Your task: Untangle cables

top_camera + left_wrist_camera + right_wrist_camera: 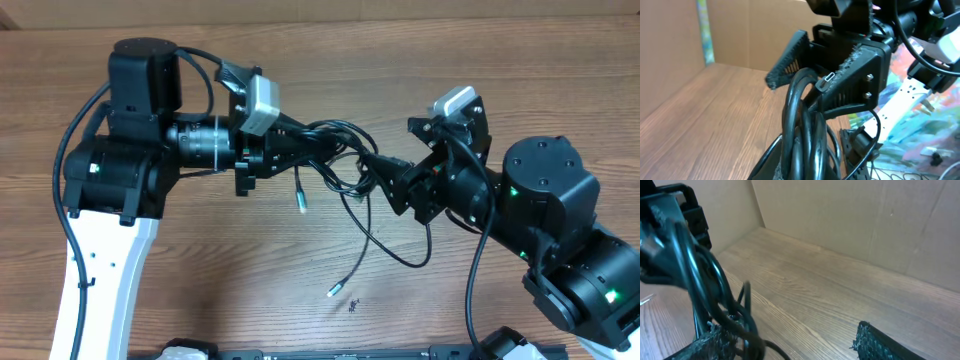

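cables: the cables (792,125) hang in the air between the two arms as a looped bunch. loose strands trail down toward the table (230,280). one silvery plug end (300,203) dangles, and another plug end (333,291) sits on or just above the wood.
left gripper: the left gripper (305,143) has its fingers together, clamped on the bunch.
right gripper: the right gripper (375,168) has its fingers apart, with a loop of the bunch between them, not pinched.
doing it well: the right gripper would do best to close on one strand only, near the knot. it should then draw away slowly while the left holds firm. taking two strands would likely tighten the tangle.
hard to see: from above, the fingers mask the knot itself. which strand lies between the right fingers cannot be told. the left fingers are almost out of their own camera's view.
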Action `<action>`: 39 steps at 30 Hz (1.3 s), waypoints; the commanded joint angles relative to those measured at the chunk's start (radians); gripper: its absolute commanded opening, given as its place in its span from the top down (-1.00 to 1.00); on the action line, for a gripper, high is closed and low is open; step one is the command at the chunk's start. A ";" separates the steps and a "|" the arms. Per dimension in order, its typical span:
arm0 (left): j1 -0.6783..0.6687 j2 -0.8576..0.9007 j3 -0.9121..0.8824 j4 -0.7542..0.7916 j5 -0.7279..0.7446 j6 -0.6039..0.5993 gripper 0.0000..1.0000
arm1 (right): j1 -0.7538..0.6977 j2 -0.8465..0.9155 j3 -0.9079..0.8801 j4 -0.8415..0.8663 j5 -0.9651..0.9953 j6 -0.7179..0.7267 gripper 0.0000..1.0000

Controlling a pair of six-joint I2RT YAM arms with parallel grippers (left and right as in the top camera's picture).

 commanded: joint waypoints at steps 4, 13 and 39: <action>-0.078 -0.006 0.012 0.005 0.055 0.002 0.92 | 0.003 0.008 0.008 0.017 0.000 -0.005 -0.50; -0.101 -0.005 0.012 0.006 -0.054 0.001 0.92 | 0.003 0.014 0.008 0.009 -0.003 -0.005 -0.50; -0.101 -0.006 0.012 0.056 -0.291 -0.237 0.92 | 0.003 0.013 0.008 -0.051 0.204 -0.002 -0.49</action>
